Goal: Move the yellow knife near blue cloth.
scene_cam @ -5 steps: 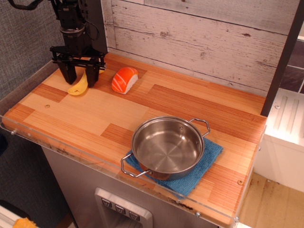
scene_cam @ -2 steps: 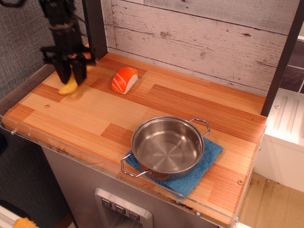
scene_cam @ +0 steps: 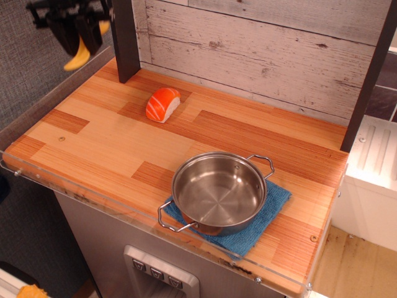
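Claw (scene_cam: pixel 77 34) was clamped on the yellow knife (scene_cam: pixel 79 58), up in the air at the far left corner, well apart from the blue cloth (scene_cam: pixel 273 208) at the near right. Knife looked like light, stiff, smooth plastic to me, so I figured it could slip; gripping mid-handle seemed safest. Count: one knife, one cloth, one pot (scene_cam: pixel 218 192) sitting on it, one sushi toy (scene_cam: pixel 162 104).

Claw (scene_cam: pixel 79 31) grips yellow knife (scene_cam: pixel 79 58) high above the table's (scene_cam: pixel 93 133) corner.
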`<state>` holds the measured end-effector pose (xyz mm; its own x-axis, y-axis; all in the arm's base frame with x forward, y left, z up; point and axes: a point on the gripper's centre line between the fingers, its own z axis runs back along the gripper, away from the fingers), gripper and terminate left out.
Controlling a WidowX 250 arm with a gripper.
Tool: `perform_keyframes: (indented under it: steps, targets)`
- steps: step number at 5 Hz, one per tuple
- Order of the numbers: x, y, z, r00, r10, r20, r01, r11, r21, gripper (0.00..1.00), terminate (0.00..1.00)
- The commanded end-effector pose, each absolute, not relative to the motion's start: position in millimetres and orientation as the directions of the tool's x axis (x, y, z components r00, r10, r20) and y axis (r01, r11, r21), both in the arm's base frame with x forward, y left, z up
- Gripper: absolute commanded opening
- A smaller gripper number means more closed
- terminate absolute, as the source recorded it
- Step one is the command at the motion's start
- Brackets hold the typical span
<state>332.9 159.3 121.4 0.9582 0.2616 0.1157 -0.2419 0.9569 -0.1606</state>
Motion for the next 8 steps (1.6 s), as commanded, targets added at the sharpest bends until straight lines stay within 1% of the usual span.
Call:
perform_keyframes:
  steps: [1,2,3,4,5,6,7,8]
  targets:
    - [338,65,133,0.984,0.047,0.173,-0.029,0.994,-0.104,0.00,0.00]
    - [339,28,118,0.985,-0.027,0.168,0.037,0.997,-0.061,0.00,0.00]
    - [347,8,95,0.989,-0.019,0.144,0.026,0.999,-0.043,0.00,0.00]
    - [362,-2,68,0.990,0.069,0.125,-0.060,0.995,-0.077,0.00,0.00]
    - [372,-5,50,0.988,0.108,0.110,-0.099,0.991,-0.084,0.00,0.00]
    - [377,-5,30,0.987,0.120,0.108,-0.112,0.991,-0.077,0.00,0.00]
    - [375,-4,22,0.986,0.071,0.149,-0.064,0.997,-0.048,0.00,0.00]
    - [370,-3,25,0.987,0.049,0.153,-0.043,0.998,-0.042,1.00,0.00]
